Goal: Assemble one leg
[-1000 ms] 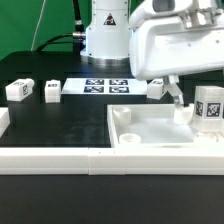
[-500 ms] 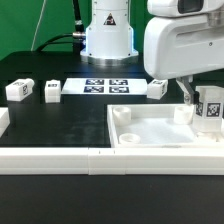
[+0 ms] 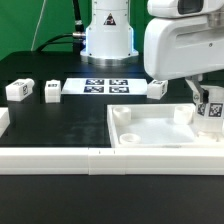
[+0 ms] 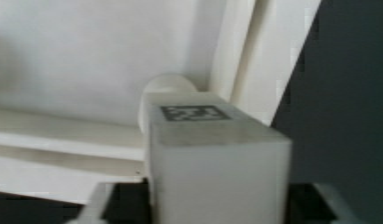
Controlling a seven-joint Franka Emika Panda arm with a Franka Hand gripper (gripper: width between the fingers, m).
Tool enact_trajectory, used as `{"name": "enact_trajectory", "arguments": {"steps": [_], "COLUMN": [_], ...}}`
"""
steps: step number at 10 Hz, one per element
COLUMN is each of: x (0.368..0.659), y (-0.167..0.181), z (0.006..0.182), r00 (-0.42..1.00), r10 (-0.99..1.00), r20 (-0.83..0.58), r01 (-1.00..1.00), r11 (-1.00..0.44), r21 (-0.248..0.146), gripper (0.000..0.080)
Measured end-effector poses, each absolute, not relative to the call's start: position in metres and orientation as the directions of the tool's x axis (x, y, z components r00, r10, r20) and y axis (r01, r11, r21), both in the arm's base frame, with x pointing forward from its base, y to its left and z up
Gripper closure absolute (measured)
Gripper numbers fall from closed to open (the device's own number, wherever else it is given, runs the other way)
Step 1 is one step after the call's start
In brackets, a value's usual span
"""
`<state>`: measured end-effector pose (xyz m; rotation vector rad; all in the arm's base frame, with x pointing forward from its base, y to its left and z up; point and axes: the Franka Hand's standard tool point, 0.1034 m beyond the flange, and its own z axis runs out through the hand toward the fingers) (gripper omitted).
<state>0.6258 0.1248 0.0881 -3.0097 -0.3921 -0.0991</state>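
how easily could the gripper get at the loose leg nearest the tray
Probably not yet: the gripper is closing on a leg at the tray corner. Otherwise nothing stands over the loose leg, so the way looks free.

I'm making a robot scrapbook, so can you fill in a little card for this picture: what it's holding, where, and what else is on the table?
end effector: closing on the leg
leg position: upright, at a near corner of the panel, on the exterior view's right
seated in the corner hole: cannot tell
loose legs: three, lying apart on the black table
marker board: flat on the table, among the loose legs
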Motion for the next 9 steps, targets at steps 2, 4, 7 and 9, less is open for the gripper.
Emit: {"name": "enact_trajectory", "arguments": {"steps": [2, 4, 7, 9], "x": [0.626, 0.626, 0.6278, 0.6281], "y": [0.1245, 0.1236, 0.1202, 0.1186], "z": [0.0881, 0.0878, 0.0872, 0.0867], "r00": [0.973, 0.983, 0.976, 0.899], "r10": [0.219, 0.169, -0.215, -0.437], "r20": [0.076, 0.07, 0.039, 0.012], "r01": [0.226, 0.176, -0.208, -0.432], "r11": [-0.969, -0.979, -0.969, -0.893], "r21": [-0.098, -0.106, -0.13, -0.13], "gripper": [0.0492, 0.0494, 0.0495, 0.0495]}}
